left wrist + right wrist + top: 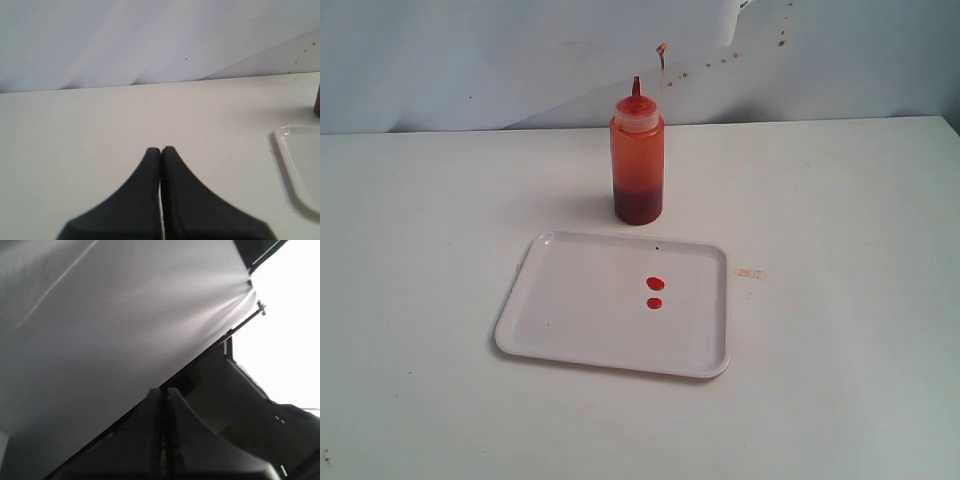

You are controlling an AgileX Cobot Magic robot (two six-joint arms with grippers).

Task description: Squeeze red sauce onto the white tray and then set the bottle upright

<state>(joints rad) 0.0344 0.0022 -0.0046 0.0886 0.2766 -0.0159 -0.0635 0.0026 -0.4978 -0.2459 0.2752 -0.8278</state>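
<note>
The bottle [638, 155] stands upright on the table behind the white tray [580, 310], its red nozzle pointing up and dark red fill in its lower part. Two small round drops of red sauce [655, 284] lie on the tray, right of its middle. No arm or gripper shows in the exterior view. In the left wrist view my left gripper [161, 150] is shut and empty above bare table, with a corner of the tray [300, 165] and a sliver of the bottle [317, 102] at the frame's edge. My right gripper [163, 391] is shut and empty, facing a grey backdrop away from the table.
A small pale scrap [749, 273] lies on the table just right of the tray. Red-brown specks [725, 58] dot the wall behind the bottle.
</note>
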